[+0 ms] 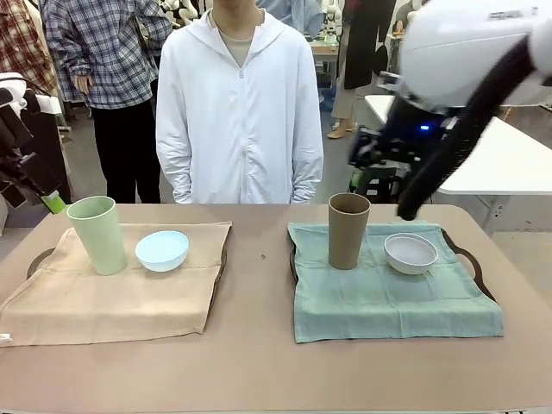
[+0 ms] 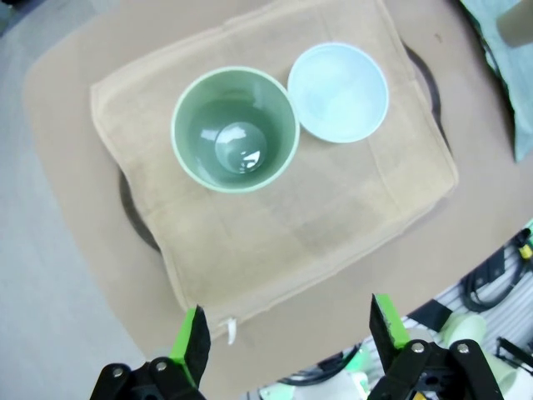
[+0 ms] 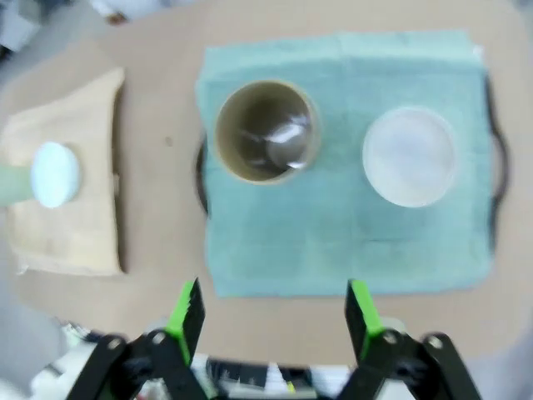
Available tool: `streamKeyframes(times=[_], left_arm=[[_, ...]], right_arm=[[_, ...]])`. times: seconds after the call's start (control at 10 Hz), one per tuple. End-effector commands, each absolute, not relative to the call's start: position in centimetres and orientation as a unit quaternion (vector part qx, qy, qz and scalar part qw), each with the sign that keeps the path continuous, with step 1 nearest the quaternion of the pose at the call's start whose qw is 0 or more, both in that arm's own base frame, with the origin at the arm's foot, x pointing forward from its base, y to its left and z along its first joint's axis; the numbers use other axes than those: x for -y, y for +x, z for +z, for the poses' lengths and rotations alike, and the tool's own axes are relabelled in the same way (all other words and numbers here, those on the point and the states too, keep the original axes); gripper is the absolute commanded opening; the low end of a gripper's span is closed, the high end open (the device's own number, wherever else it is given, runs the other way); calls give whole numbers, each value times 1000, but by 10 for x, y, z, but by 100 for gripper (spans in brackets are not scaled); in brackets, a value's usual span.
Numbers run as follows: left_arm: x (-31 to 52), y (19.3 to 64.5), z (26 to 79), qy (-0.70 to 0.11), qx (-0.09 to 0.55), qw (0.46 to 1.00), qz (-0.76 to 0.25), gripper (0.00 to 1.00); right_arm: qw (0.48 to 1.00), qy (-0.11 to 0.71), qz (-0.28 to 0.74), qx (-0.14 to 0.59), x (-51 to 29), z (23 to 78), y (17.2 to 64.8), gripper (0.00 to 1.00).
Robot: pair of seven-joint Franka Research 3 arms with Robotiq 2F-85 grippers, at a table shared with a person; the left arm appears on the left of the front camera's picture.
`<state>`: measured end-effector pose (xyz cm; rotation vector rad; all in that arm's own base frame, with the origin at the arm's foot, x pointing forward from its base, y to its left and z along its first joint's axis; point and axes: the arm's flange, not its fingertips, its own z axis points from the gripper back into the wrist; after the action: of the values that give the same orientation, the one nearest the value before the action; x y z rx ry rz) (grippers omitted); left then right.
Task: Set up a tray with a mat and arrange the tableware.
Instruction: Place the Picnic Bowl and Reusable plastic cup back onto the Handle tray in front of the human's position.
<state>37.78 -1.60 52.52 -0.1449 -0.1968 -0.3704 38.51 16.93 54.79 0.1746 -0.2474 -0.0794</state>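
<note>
2 trays with mats on a brown tabletop, a person in white standing at the far side.

Pale green cup and light blue bowl sit on the left tan mat; brown cup and white bowl on the right teal mat. Both grippers' fingers hang spread, released. No readable writing.

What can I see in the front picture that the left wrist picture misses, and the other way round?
Front only: the person standing across the table and the white bowl on the teal mat. Left wrist only: a look straight down into the green cup. Both: the green cup, the blue bowl beside it and the tan mat under them.
</note>
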Motion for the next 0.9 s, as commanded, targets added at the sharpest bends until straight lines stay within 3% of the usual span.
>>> streamKeyframes(times=[0.0, 0.2, 0.3, 0.8], left_arm=[[17, 378, 526, -71, 101, 975, -184, 100], [17, 378, 526, -71, 101, 975, -184, 100], [17, 378, 525, -71, 97, 975, -184, 100], [-64, 397, 565, -325, 44, 930, -164, 100]], right_arm=[[987, 92, -14, 133, -199, 550, 389, 88], [988, 83, -41, 124, -165, 548, 386, 88], [983, 109, 74, 130, -172, 545, 382, 88], [937, 337, -43, 81, -8, 529, 361, 88]])
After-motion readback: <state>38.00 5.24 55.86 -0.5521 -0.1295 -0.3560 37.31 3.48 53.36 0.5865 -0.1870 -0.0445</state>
